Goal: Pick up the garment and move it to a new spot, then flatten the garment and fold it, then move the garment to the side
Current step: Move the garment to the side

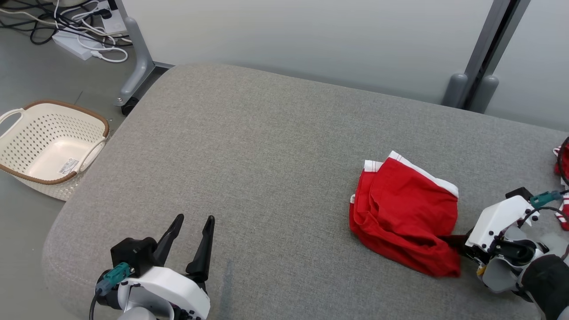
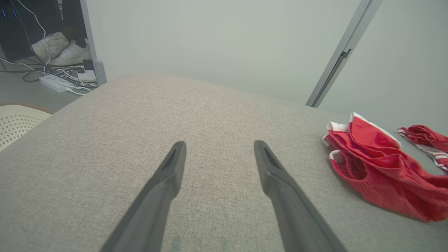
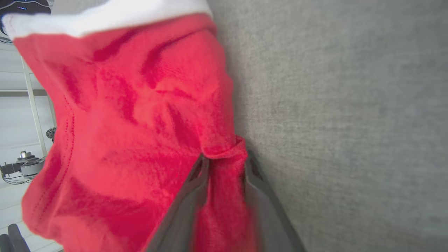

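**Operator:** Locate the garment.

**Technician:** The garment (image 1: 404,213), red with white trim, lies bunched on the right half of the bench (image 1: 266,146). It is well apart from the basket (image 1: 104,122) on the floor at the left.

**Operator:** Condition of the right gripper?

**Technician:** The right gripper (image 3: 225,164) comes in low at the garment's near right corner. Its fingers (image 3: 196,189) are drawn in on a ridge of red cloth near the edge and pinch it between them. Gripping an edge fold, not the middle, should let the rest hang free when lifted.

**Operator:** And the left gripper?

**Technician:** The left gripper (image 1: 194,218) hovers over bare bench at the near left, fingers spread wide, holding nothing. Judged purpose: parked clear of the carry path, ready for flattening.

**Operator:** Step in hand?

**Technician:** Pick-up, first stage. Caution: a second red striped cloth (image 1: 562,178) lies near the right edge. Do not drag it along.
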`<state>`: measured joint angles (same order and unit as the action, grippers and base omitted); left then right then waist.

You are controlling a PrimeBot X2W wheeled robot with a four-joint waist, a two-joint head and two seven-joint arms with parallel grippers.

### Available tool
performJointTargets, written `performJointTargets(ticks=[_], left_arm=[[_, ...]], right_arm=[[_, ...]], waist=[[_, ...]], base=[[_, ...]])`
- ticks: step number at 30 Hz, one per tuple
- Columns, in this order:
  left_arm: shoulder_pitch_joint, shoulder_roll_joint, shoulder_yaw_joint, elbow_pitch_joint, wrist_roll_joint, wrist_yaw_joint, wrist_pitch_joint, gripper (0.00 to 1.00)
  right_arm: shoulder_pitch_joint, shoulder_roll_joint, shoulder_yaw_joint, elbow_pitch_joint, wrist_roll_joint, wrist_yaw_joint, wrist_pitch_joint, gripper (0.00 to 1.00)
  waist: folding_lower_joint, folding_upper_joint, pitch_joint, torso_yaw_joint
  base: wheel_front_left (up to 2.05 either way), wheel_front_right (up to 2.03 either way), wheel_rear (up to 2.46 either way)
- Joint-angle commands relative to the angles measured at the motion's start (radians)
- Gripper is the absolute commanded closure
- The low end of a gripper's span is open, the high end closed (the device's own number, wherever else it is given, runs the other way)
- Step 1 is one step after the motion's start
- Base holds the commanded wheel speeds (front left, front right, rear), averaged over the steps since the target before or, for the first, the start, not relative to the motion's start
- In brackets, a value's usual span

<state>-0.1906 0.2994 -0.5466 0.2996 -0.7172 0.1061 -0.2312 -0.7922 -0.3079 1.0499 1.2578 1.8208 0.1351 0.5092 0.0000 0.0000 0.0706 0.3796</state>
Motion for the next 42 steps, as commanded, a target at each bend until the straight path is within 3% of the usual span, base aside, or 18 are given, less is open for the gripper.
performJointTargets(ticks=[1,19,30,42], left_arm=[[-0.014,0.000,0.003,0.002,-0.003,-0.001,-0.006,0.00],[0.018,0.007,-0.008,0.009,-0.011,0.007,-0.001,0.00],[-0.014,0.001,-0.022,-0.022,0.005,-0.010,-0.007,0.00],[-0.087,-0.038,-0.042,-0.014,0.041,-0.037,-0.022,0.00]], right_arm=[[0.031,0.029,0.010,-0.013,-0.007,-0.007,-0.005,1.00],[0.011,-0.058,-0.005,-0.226,-0.110,-0.004,-0.146,1.00],[-0.115,-0.178,0.072,-0.340,-0.286,-0.004,-0.193,1.00],[-0.252,-0.212,0.109,-0.379,-0.392,-0.004,-0.278,1.00]], waist=[[0.0000,0.0000,-0.002,-0.003],[0.0000,0.0000,-0.067,-0.058],[0.0000,0.0000,-0.016,-0.180],[0.0000,0.0000,0.063,-0.318]], base=[[0.00,0.00,0.00],[0.00,0.00,0.00],[0.00,0.00,0.00],[0.00,0.00,0.00]])
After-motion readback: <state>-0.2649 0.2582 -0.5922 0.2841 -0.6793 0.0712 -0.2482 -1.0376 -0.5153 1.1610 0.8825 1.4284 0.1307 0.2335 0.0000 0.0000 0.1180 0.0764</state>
